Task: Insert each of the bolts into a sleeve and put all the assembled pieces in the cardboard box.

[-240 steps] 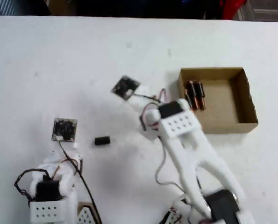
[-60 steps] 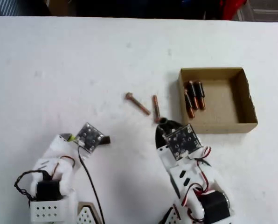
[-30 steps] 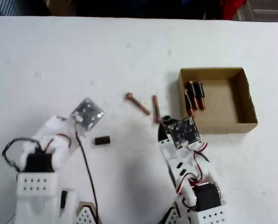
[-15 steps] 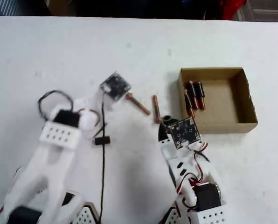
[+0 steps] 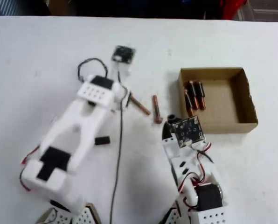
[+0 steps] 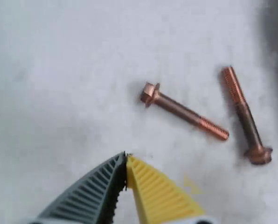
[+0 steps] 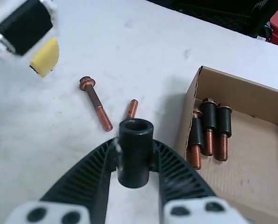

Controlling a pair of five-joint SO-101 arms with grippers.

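On the worktop [image 5: 45, 46] near our left hand [image 6: 126, 159] — tips together — lies a stiff, probably slick bolt [image 6: 183, 111]; we'd grip mid-shank. Our right hand [image 7: 135, 149] clamps a sleeve [image 7: 135, 137].

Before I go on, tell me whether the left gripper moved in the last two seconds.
Yes. The left gripper has gone from over the black sleeve to the head of a loose bolt, farther up the table and nearer the cardboard box.
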